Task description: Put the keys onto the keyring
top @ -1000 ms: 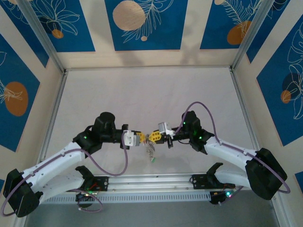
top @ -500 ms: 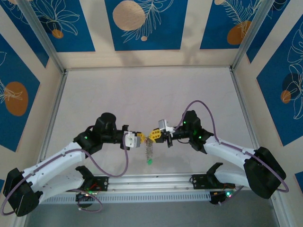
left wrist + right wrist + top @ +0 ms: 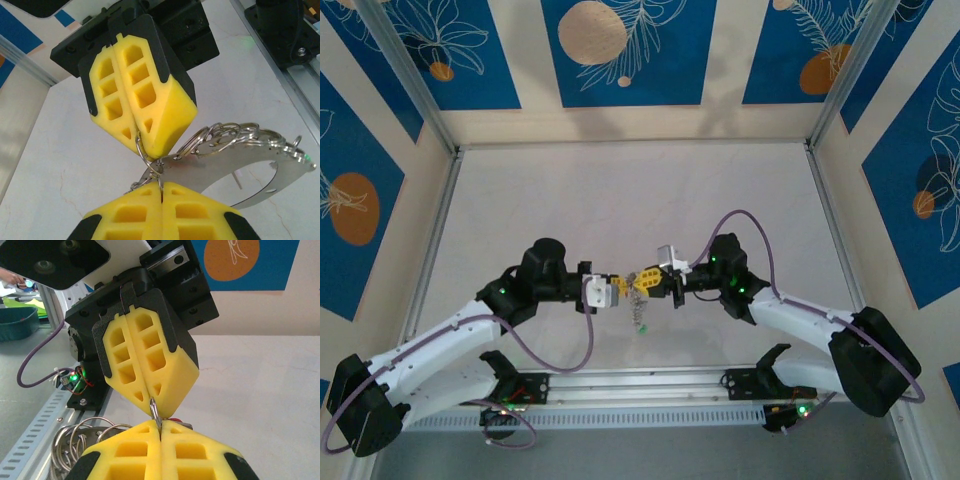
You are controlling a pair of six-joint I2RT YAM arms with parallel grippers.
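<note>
Nearest in the left wrist view, the left pincer (image 3: 161, 189) is pressed together on the thin wire of the keyring (image 3: 161, 176). Just beyond it, almost tip to tip, the right pincer (image 3: 141, 142) is likewise closed on that wire. Off to one side of both tips, a bunch of wire loops (image 3: 225, 135) and a flat metal plate (image 3: 250, 172) trail from the ring above the table (image 3: 60, 165). From above, the keys (image 3: 640, 318) dangle just under the gap between the two pincers, too small to count. The ring looks light, stiff and springy, and its bare metal looks slick, so it could twist or slip in the grip. A hold close to the split, with the wire seated squarely across the tips, seems safest. The keys look fairly heavy for their size and would likely swing at any jolt.
</note>
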